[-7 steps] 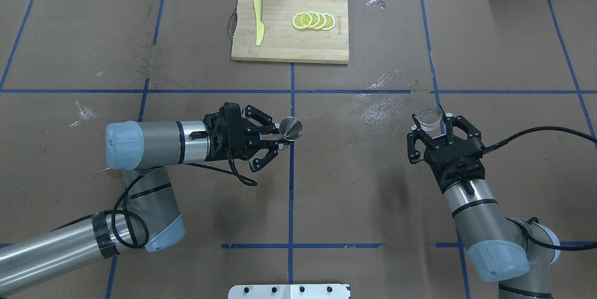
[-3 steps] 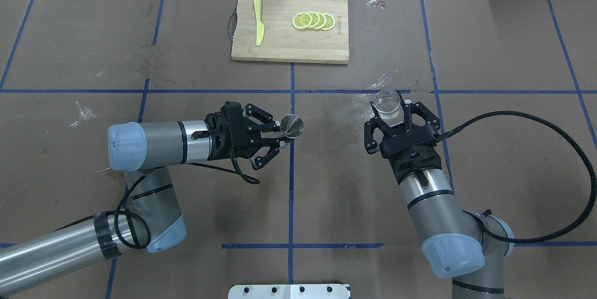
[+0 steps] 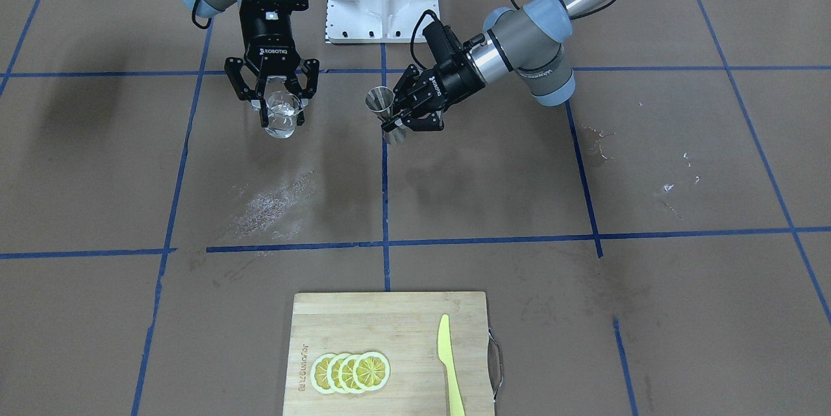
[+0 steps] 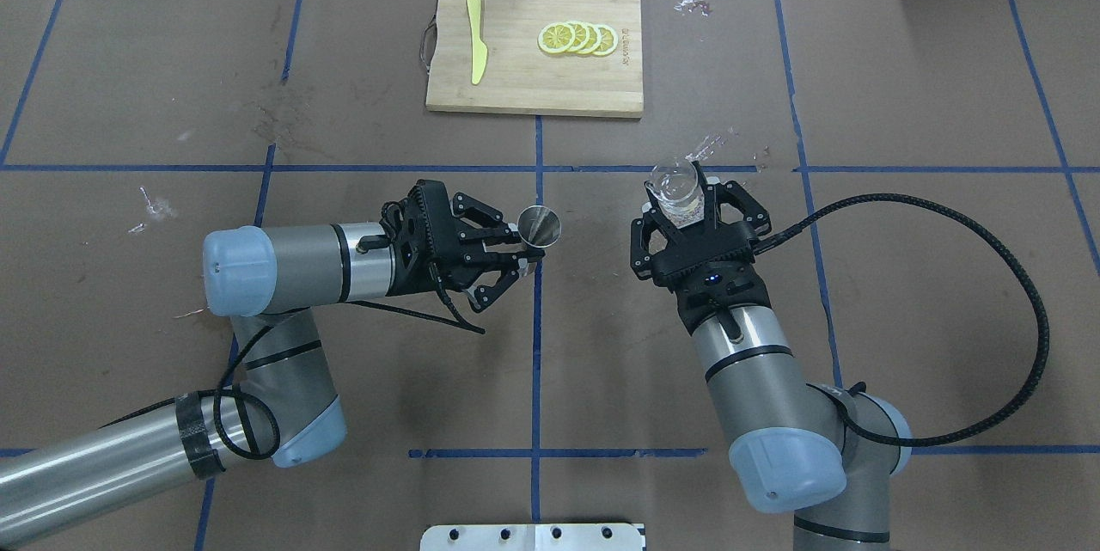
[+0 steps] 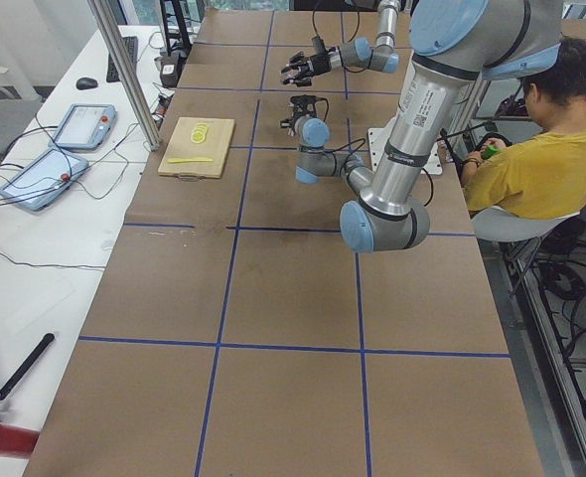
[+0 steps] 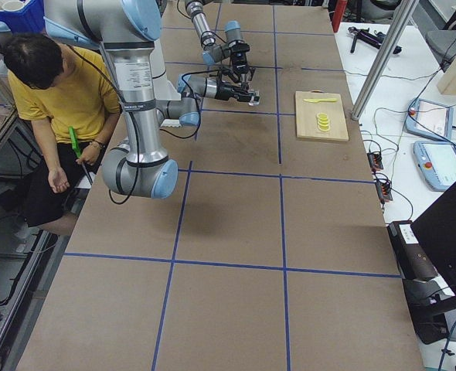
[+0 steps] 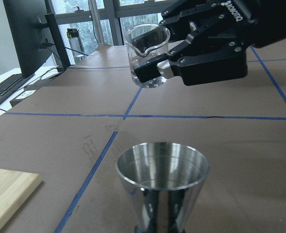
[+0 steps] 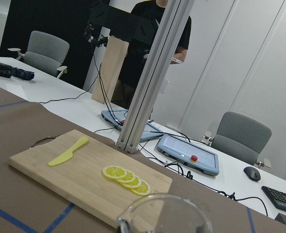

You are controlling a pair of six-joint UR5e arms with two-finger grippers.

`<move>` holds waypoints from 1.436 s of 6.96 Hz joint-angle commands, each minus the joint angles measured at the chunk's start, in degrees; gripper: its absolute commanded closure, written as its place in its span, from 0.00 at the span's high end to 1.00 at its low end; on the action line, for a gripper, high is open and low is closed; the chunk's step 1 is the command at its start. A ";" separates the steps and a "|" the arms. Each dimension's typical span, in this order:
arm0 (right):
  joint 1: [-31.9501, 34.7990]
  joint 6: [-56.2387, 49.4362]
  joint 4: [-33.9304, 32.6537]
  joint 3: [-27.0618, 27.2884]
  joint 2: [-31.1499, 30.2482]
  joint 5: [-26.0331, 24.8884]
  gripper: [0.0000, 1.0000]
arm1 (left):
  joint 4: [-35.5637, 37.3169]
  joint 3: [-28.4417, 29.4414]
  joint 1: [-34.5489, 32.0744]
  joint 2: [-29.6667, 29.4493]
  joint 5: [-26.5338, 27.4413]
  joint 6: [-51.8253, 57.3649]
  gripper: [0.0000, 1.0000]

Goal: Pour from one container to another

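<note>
My right gripper (image 4: 685, 204) pinched the slick, fragile-looking clear glass cup (image 4: 675, 186) mid-wall; my left gripper (image 4: 526, 255) clamped the steel hourglass jigger (image 4: 540, 227).

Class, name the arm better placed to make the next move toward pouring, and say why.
Likely right: the right gripper holds the glass cup upright, apart from the jigger in the left gripper.

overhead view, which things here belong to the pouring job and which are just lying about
In the job: glass cup, held in the right hand; steel jigger, held in the left hand.
Lying about: cutting board, lemon slices, yellow knife.
</note>
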 commanded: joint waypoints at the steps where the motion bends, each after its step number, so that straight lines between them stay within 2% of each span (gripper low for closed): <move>1: -0.19 -0.02 -11.29 0.55 5.76 -0.16 0.00 | 0.23 0.00 1.00 0.00 0.09 -0.62 0.00; 2: -0.46 -0.28 -14.66 0.46 7.09 -0.25 0.00 | 0.23 0.00 1.09 0.00 0.09 -0.62 0.00; 7: -3.09 -11.60 -15.49 3.36 7.72 -0.16 0.00 | 0.23 0.09 1.35 0.09 0.09 -0.62 0.00; 10: -3.62 -12.50 -18.38 3.18 7.89 -0.25 0.00 | 0.23 0.00 1.35 0.00 0.17 -0.62 0.00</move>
